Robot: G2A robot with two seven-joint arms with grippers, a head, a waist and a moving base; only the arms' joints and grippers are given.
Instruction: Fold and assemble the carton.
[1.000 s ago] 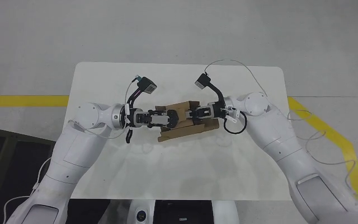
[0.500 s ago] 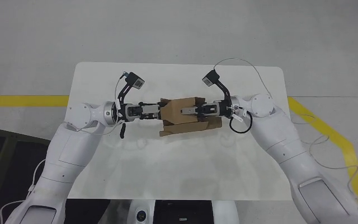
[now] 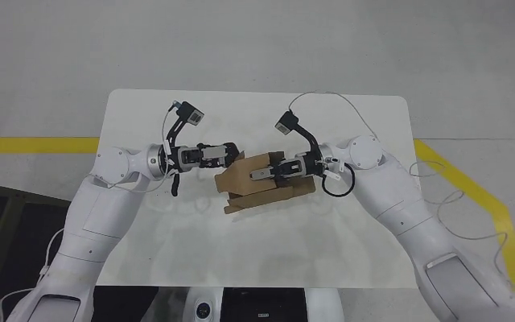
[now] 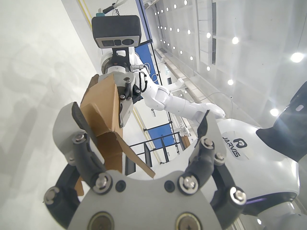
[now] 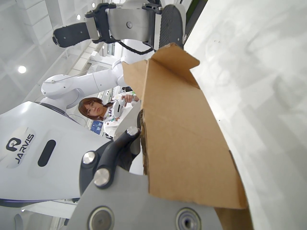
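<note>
The brown cardboard carton [image 3: 256, 183] is partly unfolded and held tilted above the middle of the white table [image 3: 161, 241]. My right gripper [image 3: 261, 172] is shut on one of its walls, and the left wrist view shows that grip on the carton's far end [image 4: 105, 101]. In the right wrist view the carton [image 5: 177, 132] covers one of the right gripper's [image 5: 144, 144] fingers. My left gripper [image 3: 228, 153] is open at the carton's left end. Its fingers are spread wide [image 4: 141, 111], and one pad [image 4: 81, 120] lies against a loose flap.
The table's far edge [image 4: 72, 25] runs behind the carton. Bare tabletop shows in front of the carton and behind it. Cables loop from both wrists above the table [image 3: 338, 95].
The carton has swung so its left end points toward the table's front. My right gripper has pushed further left with it. My left gripper is still at the carton's edge and still stands open.
</note>
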